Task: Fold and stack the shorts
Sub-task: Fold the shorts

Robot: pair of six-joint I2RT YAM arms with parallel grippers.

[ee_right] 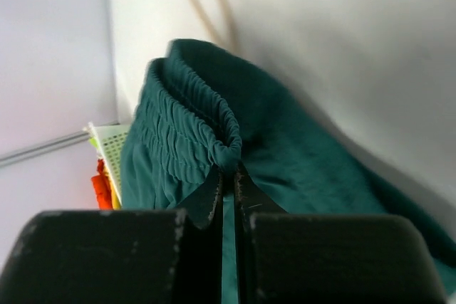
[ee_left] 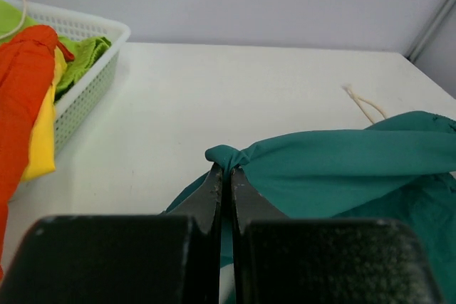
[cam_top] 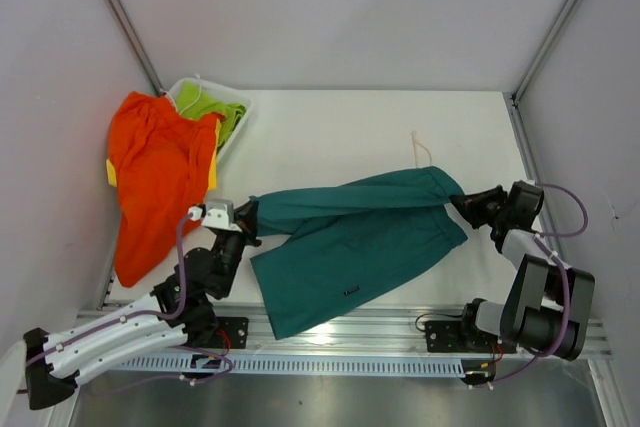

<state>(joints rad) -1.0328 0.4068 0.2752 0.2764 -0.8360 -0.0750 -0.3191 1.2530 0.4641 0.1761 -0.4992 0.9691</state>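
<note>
White table (cam_top: 330, 137) is sitting inside pale walls with metal corner struts. Left claw (ee_left: 226, 174) is pinching fully closed on a bunched end of the teal shorts (cam_top: 360, 237). Right claw (ee_right: 228, 174) is clamping the gathered waistband at the other end. Teal is stretching between both claws, lower part lying near the front edge, drawstring (cam_top: 420, 147) trailing behind. Orange shorts (cam_top: 155, 182) are draping over the basket (cam_top: 238, 112) far left, beside the yellow (cam_top: 110, 172) and lime (cam_top: 205, 105) pairs.
</note>
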